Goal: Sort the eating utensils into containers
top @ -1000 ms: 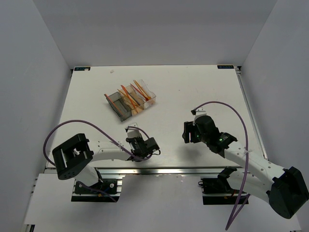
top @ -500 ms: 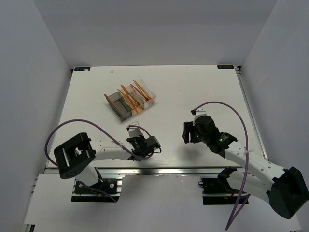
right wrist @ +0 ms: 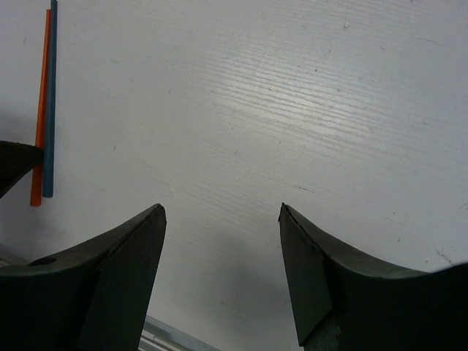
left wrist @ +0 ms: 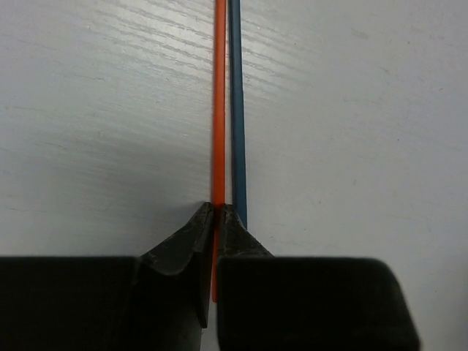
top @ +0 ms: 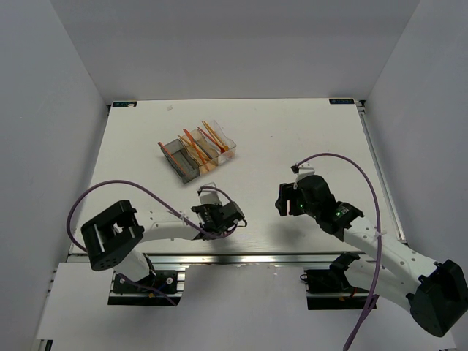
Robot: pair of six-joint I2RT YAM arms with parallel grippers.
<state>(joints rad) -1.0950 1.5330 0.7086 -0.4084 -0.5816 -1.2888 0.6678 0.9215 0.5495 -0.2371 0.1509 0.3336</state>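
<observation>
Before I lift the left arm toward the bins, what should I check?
1. Left jaws shut on the orange stick: ok.
2. Blue stick free of that grip: cannot tell. It lies right alongside the orange stick, up to the jaw tips.
3. Right jaws open and empty: ok.
4. Right jaws apart from left jaws: ok.
5. Nothing lying between left jaws and bins: ok in the top view.

white table [top: 292, 139], grey walls [top: 234, 44] on three sides, aluminium rail [top: 241, 258] along near edge
</observation>
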